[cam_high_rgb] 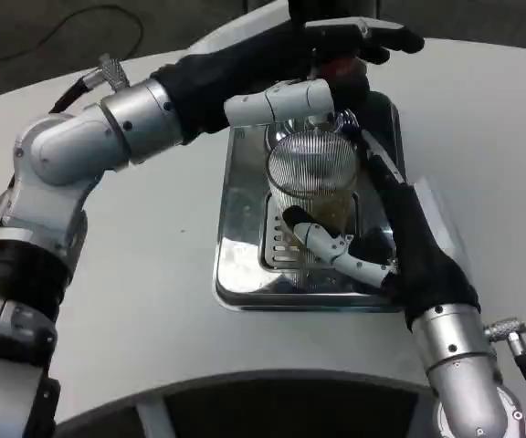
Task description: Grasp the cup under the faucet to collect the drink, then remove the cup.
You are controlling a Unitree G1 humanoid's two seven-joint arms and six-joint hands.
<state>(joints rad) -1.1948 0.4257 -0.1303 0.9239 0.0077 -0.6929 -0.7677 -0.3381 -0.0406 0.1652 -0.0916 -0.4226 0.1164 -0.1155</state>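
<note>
- Steel drip tray (236, 265) is your base: it sits under both hands on the white table (153, 301), and the ribbed clear cup (310, 173) is held above its grate, so keep the cup there and upright while the drink runs.
- Your left arm (89, 146) reaches in from the far left, bent at the elbow, with the forearm sloping across toward the dispenser (354, 36) behind the cup.
- Your right arm (446, 338) comes up from the near right, with its dark sleeve running along the tray's right edge.
- Your left hand (281, 100) lies just above and behind the cup's rim, fingers stretched toward the faucet area; whether it presses a lever or holds anything you cannot tell from here.
- Your right hand (354, 251) wraps the cup's lower body, one finger curling across the near side and others hidden behind the glass; treat it as holding the cup.
- Amber drink (322, 208) fills the lower part of the cup, just above your right fingers; I judge filling is under way, so keep a steady grip and lift out only after the flow stops.
</note>
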